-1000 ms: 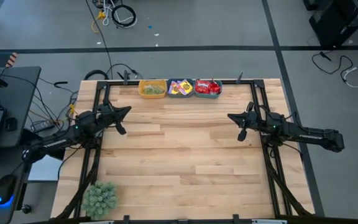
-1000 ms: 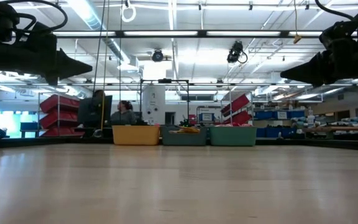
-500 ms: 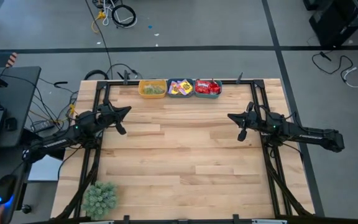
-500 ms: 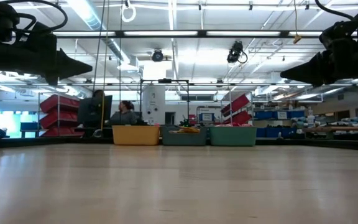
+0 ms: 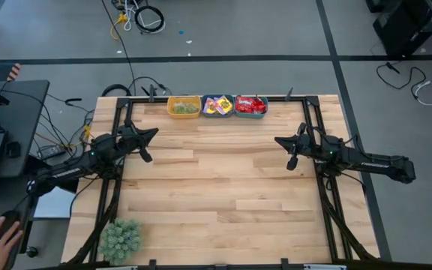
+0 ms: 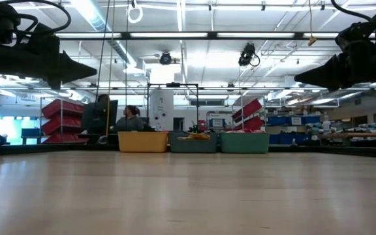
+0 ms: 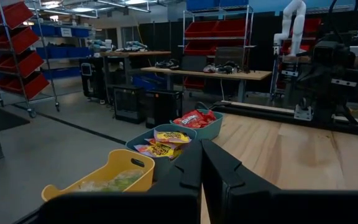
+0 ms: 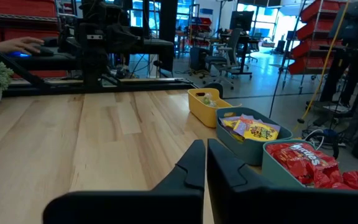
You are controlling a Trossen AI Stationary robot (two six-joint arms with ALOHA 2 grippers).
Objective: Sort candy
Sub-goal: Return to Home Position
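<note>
My left gripper (image 5: 148, 133) hovers over the left side of the table (image 5: 223, 187), jaws pressed together on nothing. The right gripper (image 5: 281, 141) hangs over the right side, likewise closed and empty. Along the far edge I see pale green pieces (image 5: 185, 109) in the yellow bin (image 6: 142, 141), yellow packets (image 5: 217, 106) in the middle teal bin (image 6: 193, 143), and red packets (image 5: 250, 105) in the right teal bin (image 6: 245, 142).

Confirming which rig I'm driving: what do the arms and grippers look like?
The left arm and right arm are slim black jointed links. The left gripper and right gripper are black too, each tapering to a narrow wedge. Some white markings show.
</note>
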